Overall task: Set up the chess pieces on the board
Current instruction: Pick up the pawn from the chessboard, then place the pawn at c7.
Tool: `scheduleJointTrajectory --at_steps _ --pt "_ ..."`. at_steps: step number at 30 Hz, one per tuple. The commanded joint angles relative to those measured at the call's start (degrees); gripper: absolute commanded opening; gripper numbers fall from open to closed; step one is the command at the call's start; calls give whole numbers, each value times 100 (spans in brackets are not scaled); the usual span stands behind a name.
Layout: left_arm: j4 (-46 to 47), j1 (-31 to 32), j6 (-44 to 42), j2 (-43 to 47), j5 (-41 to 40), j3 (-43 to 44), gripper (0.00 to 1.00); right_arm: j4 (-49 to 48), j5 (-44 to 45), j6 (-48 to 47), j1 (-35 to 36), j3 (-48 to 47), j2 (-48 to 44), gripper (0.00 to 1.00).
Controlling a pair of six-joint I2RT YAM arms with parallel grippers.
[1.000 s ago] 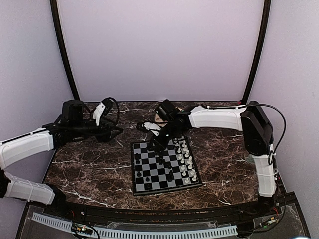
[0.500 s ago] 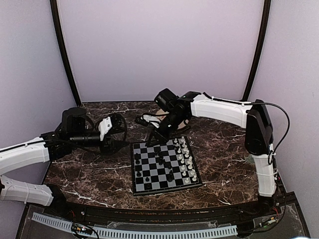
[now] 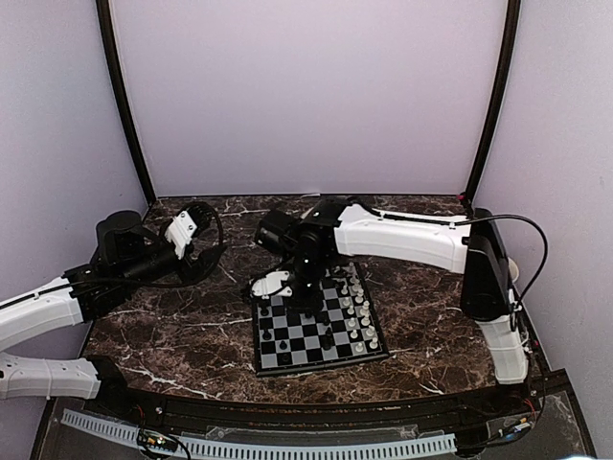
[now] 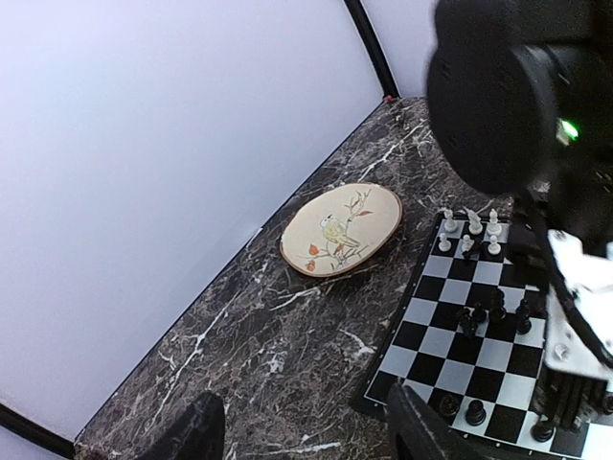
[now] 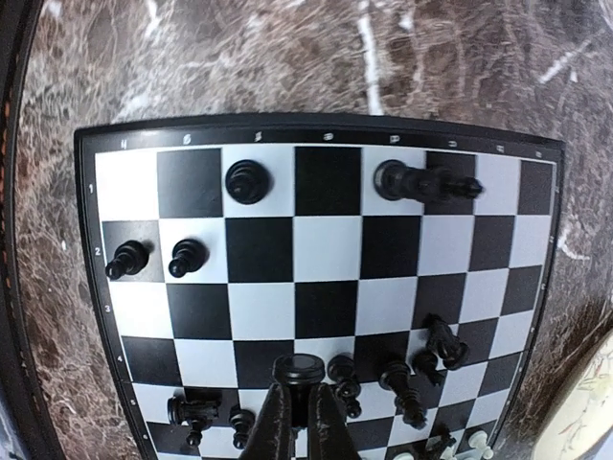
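- Since the earlier frame the right arm has swung from behind the board to its far-left part, and the left arm has drawn back leftward; the right gripper (image 5: 297,395) now hangs over the squares
- Right gripper: the fingers (image 5: 276,426) are pinched almost together on a black chess piece (image 5: 297,368), whose round top shows just past the tips; we cannot tell whether its base touches the board (image 5: 326,240)
- Left gripper (image 4: 305,422): the jaws stand apart with nothing between them, above the dark marbled table (image 3: 172,326) left of the board
- Board: it lies flat at the middle of the table
- Black pieces: a rounded black piece (image 5: 247,180) stands in the edge row, a long black piece (image 5: 426,182) appears to lie on its side in that row, two pawns (image 5: 187,257) stand side by side in the second row, and a loose cluster (image 5: 402,379) stands just beside the held piece
- White pieces (image 3: 356,307): we see them in two rows along the board's right side
- A beige plate (image 4: 340,230) with a bird motif rests on the table near the board, apart from it
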State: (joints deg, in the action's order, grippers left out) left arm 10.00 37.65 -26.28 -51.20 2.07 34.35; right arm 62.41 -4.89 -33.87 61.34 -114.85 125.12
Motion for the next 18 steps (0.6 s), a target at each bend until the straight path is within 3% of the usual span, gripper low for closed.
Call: scheduleJointTrajectory --at_steps 1,18 --pt "259 -47 157 216 -232 -129 60 473 1170 -743 342 -149 287 4" --pt "320 -48 262 276 -61 -203 60 1484 2933 -872 967 -636 1133 5"
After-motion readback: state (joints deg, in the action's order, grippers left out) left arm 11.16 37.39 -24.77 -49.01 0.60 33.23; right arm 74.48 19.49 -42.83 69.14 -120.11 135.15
